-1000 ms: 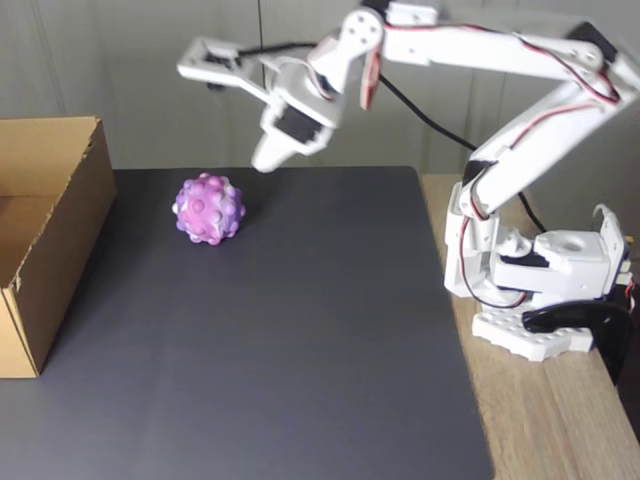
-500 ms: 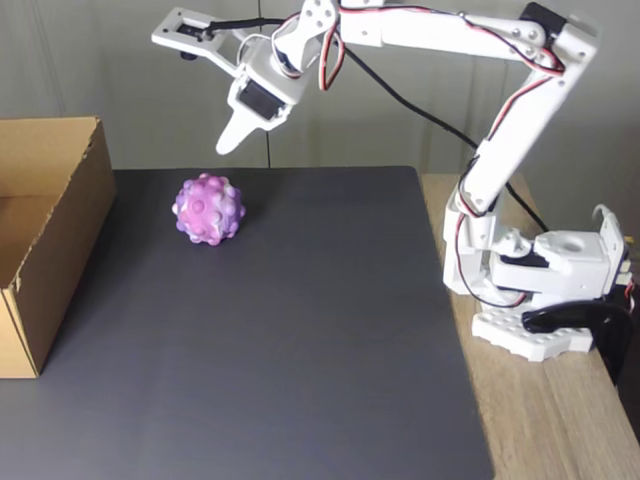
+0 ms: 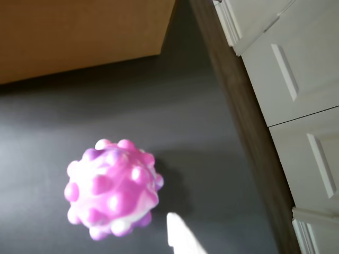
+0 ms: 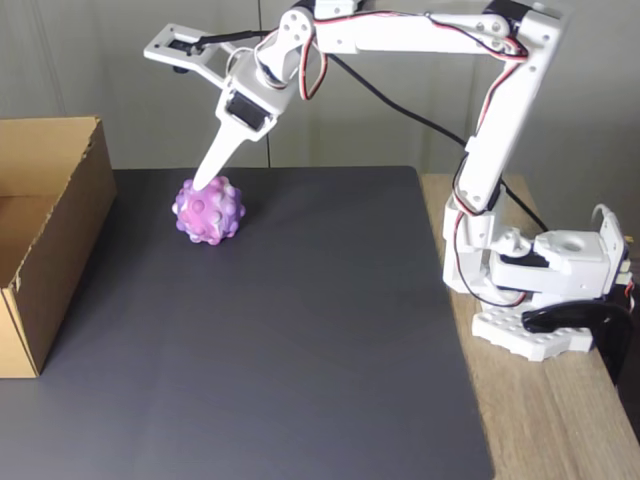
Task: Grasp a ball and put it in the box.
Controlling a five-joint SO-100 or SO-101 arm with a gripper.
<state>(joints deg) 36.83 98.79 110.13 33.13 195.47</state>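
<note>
Lowered tool (image 4: 190, 120) gapes wide, empty, tip above ball (image 4: 209, 210); box (image 4: 45, 235) left.

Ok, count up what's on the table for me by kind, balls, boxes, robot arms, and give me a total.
Bumpy ball: 1
Cardboard box: 1
Robot arm: 1
Total: 3

Dark mat (image 4: 300, 330) carries ball (image 4: 209, 210) and box (image 4: 45, 230).
</note>
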